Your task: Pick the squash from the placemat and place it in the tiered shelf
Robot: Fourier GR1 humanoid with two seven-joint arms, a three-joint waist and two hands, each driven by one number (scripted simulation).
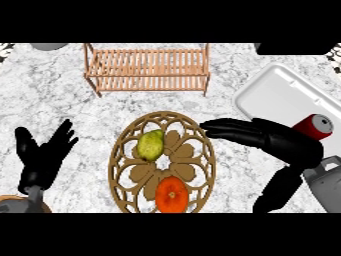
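A yellow-green squash (150, 144) lies on the upper left part of the round wooden openwork placemat (196, 150) in the middle of the marble counter. The wooden slatted tiered shelf (147, 69) stands at the back, beyond the placemat. My right hand (258, 134) reaches in from the right, open, its straight fingers over the placemat's right rim, a short way from the squash and not touching it. My left hand (41, 155) rests open at the lower left, fingers up, apart from the placemat.
An orange fruit (172, 195) sits on the placemat's near edge. A white tray (295, 102) holding a red can (314, 126) lies at the right, under my right forearm. A brown object (3, 204) shows at the lower left corner.
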